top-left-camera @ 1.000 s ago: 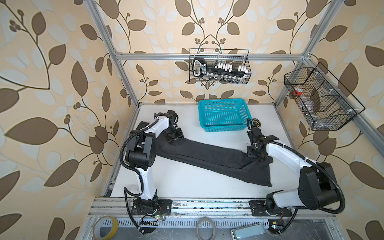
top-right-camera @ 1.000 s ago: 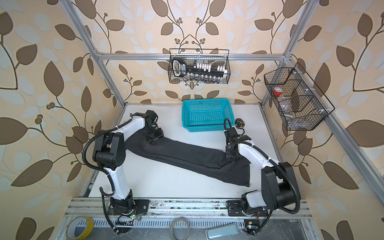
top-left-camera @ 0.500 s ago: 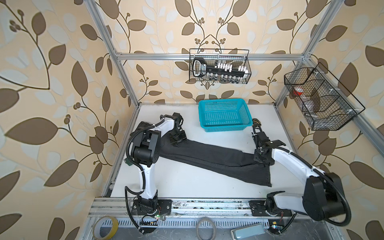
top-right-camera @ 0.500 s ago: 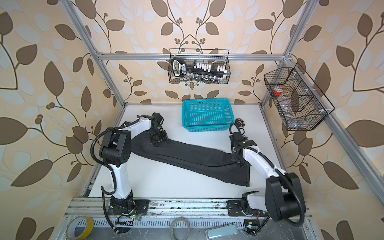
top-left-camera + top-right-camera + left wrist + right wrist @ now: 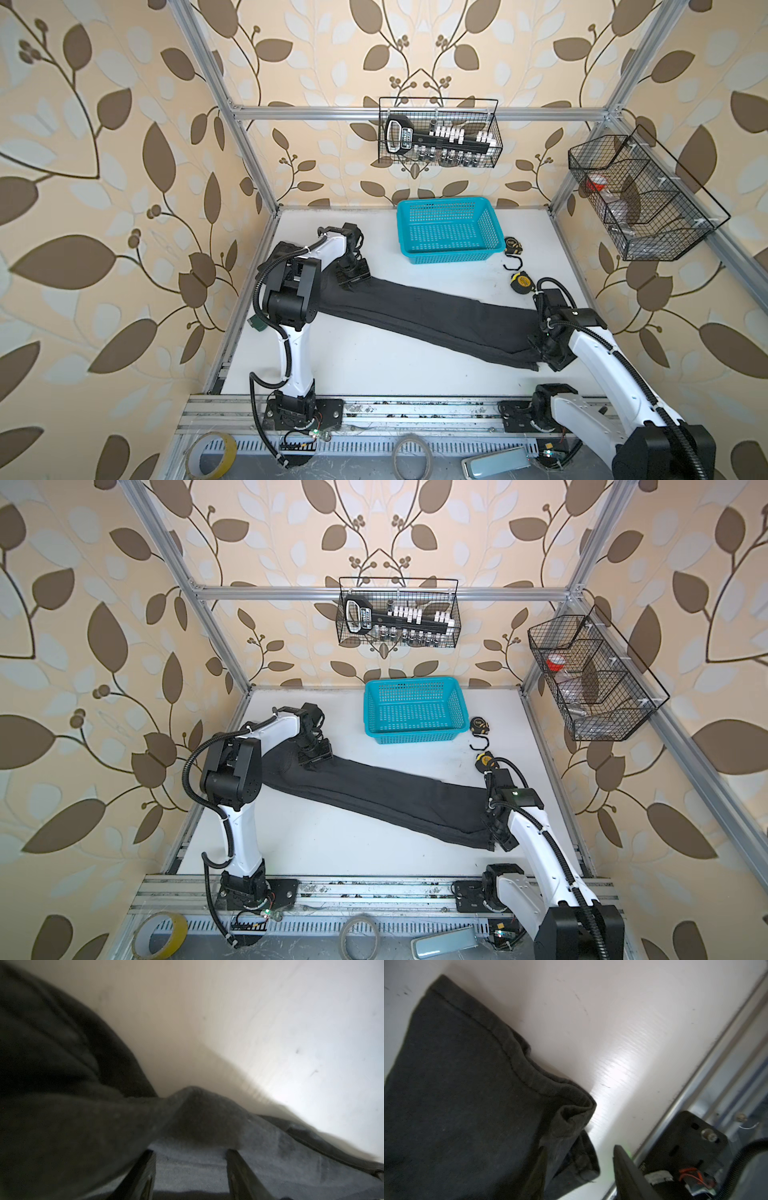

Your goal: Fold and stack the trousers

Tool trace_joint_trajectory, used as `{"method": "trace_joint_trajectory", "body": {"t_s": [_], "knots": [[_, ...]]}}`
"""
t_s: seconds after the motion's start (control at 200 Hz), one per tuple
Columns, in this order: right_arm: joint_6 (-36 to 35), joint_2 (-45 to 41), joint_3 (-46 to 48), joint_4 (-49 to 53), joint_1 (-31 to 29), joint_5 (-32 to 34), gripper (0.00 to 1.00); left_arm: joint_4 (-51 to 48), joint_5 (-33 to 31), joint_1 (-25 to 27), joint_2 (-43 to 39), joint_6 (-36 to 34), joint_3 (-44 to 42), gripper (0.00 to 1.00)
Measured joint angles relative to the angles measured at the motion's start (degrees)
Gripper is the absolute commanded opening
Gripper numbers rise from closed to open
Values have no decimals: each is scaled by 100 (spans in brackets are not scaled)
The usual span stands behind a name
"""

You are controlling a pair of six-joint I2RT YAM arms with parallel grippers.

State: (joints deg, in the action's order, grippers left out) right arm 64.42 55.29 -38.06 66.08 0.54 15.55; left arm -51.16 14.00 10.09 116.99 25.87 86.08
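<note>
The trousers lie flat on the white table, laid leg on leg as one long dark strip. In both top views the long axis runs on a diagonal across the table. The broad waist end points to the far left corner, and the stitched leg hems point to the near right.

The left gripper sits down on the waist end. In its wrist view the jaws stand partly apart, with grey cloth flat between them and a raised fold just past the tips. That view is blurred, so we think it grips nothing, but we cannot be sure.

The right gripper is low at the hem end. In its wrist view the jaws are also parted, one finger over the hem corner and one over bare table, closed on nothing.

Beyond the strip, a turquoise perforated basket stands at the far edge. A black tape measure, a black hook and a yellow tape measure lie to its right.

Leaf-patterned wallpaper surrounds an aluminium frame, which carries two black wire baskets.
</note>
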Motion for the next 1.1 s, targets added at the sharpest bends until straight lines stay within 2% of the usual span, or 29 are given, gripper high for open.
{"method": "trace_joint_trajectory", "body": {"t_s": [0.125, 0.29, 0.42, 0.605, 0.76, 0.87, 0.905, 1.1], "knots": [[33, -136, -713, 284, 240, 201, 57, -68, -33, -9, 0, -22, 57, 57], [-964, 101, -1222, -428, 378, 258, 63, -166, -26, -9, -31, -24, 129, 57], [-1816, 632, -953, -1405, 590, -201, 64, -170, 114, -7, -157, -13, 138, 57], [-2562, 1386, -452, -2413, 951, -857, 65, -144, 350, 7, -227, 26, 136, 58], [-2815, 1950, -295, -2806, 1119, -1097, 69, -133, 367, 7, -236, 22, 92, 59], [-2916, 1980, -22, -2924, 1351, -1176, 71, -155, 363, 7, -238, 0, 76, 60], [-2942, 1987, 44, -2953, 1440, -1222, 75, -160, 361, 7, -238, -4, 76, 60], [-3067, 2129, 153, -3123, 1574, -1344, 74, -184, 356, -7, -238, -37, 79, 61]]}}
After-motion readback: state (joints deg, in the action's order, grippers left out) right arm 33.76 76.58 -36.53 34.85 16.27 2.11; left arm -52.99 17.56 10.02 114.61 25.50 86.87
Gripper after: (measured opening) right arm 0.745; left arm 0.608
